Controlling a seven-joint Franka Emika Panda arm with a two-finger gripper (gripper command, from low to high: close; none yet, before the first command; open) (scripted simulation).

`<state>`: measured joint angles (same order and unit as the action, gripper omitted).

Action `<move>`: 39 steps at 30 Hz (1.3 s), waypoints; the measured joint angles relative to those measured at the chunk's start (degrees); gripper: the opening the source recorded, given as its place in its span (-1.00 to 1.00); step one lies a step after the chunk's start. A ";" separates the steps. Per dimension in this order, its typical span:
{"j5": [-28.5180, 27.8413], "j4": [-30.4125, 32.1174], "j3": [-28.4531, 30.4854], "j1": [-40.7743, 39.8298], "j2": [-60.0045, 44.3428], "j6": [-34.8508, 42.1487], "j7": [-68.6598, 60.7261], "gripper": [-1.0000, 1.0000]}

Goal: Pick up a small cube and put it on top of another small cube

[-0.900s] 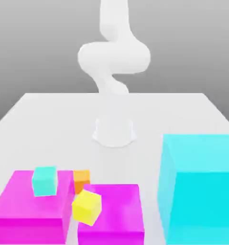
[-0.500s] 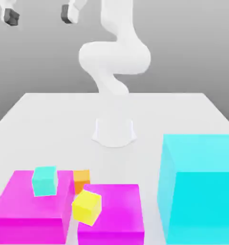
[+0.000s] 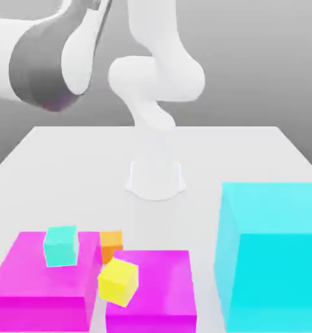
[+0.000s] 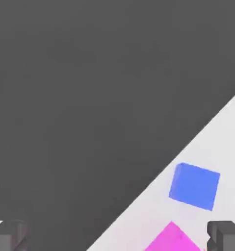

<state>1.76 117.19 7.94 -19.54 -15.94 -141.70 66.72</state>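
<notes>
Exterior and hand views of a white table [image 3: 67, 156]. Small teal cube [image 3: 60, 245] resting on top of the left magenta block [image 3: 34, 283], toward its rear edge, slightly turned. Small orange cube [image 3: 111, 245] just behind and between the two magenta blocks; small yellow cube [image 3: 118, 281] tilted at the near-left corner of the right magenta block [image 3: 161, 286]. Large cyan block [image 3: 272, 250] at the exterior view's right, well apart from the small cubes. Arm base [image 3: 156, 179] at table centre; wrist link raised high at the exterior view's upper left — nothing held. In the hand view, gripper [image 4: 117, 235] with fingertips [image 4: 226, 235] spread wide apart, jaws open and empty; a blue cube [image 4: 195, 186] on the table, near a magenta corner [image 4: 174, 239].
</notes>
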 joint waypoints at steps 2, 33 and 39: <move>1.57 -0.99 0.44 -1.38 -4.20 -0.63 0.45 0.00; 1.26 14.31 -3.93 0.02 6.25 0.97 -7.34 -1.00; 0.69 23.72 -9.00 8.68 17.93 3.19 -13.25 -1.00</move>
<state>2.44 140.92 -1.06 -10.86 1.98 -138.51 53.47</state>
